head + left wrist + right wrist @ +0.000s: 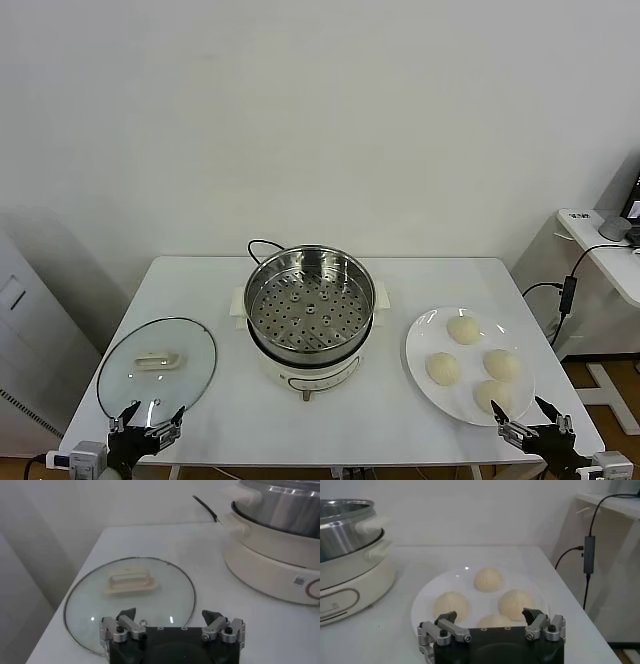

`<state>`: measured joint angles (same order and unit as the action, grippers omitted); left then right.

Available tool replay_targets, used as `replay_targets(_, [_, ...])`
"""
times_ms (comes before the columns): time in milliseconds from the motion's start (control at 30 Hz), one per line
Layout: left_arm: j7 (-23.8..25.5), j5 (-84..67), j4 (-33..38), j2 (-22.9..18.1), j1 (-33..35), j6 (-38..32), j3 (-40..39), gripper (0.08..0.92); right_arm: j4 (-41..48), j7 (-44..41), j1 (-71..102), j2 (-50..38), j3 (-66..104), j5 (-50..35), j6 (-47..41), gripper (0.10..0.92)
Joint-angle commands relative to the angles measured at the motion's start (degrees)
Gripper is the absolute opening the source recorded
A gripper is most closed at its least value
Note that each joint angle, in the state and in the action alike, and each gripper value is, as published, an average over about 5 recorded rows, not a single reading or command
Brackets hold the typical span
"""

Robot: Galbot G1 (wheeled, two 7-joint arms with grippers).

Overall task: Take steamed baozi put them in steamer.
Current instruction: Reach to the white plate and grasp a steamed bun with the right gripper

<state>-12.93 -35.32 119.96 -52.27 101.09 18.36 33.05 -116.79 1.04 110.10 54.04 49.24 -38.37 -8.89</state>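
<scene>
I see the steamer (310, 318) standing upright at the middle of the white worktop (215, 290), its mouth facing straight up and the perforated tray (309, 310) bare inside; its black cord (262, 245) runs off the far side. The four steamed baozi (478, 365) sit dome-up on a white plate (425, 340) to the steamer's right; being round, they show no long axis. A glass lid (157, 368) lies flat on the worktop to the steamer's left, handle (158, 361) up. My left tool (147, 420) hangs at the near edge by the lid, released, fingers spread. My right tool (527, 420) waits at the near edge by the plate, likewise released and holding nothing
</scene>
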Motion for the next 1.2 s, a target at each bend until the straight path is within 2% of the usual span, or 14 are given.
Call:
replay_targets(33, [0.0,0.1,0.0,0.0,0.1,0.0,0.1,0.823,0.0,0.0,0.0,0.0,0.0,0.5,0.1,0.823])
replay_targets(433, [0.0,0.1,0.1,0.1,0.0,0.1,0.2,0.823,0.4,0.2,-1.0,-0.2,0.4,3.0,0.1,0.823])
replay_targets(500, [0.0,0.1,0.1,0.1,0.0,0.1,0.2,0.823,1.4,-0.8,-2.3,-0.4,1.4,8.2,1.2,0.823])
replay_targets(633, [0.0,0.3,0.1,0.1,0.1,0.0,0.1,0.823,4.5,-4.4,-8.0,-2.4,4.1,25.9,3.8,0.823])
replay_targets(900, [0.0,1.7,0.5,-0.2,-0.4,0.3,-0.2,0.823,12.9,-8.1,-21.9,-9.2,1.3,54.0,9.5,0.823])
replay_targets(1067, [0.0,2.0,0.9,-0.3,-0.7,0.5,-0.2,0.823,16.1,-11.5,-27.9,-13.7,-3.0,62.5,9.0,0.823])
replay_targets(1200, [0.0,2.0,1.0,-0.3,-0.6,0.5,-0.2,0.823,18.5,-20.7,-34.0,-16.1,-6.6,66.0,9.5,0.823])
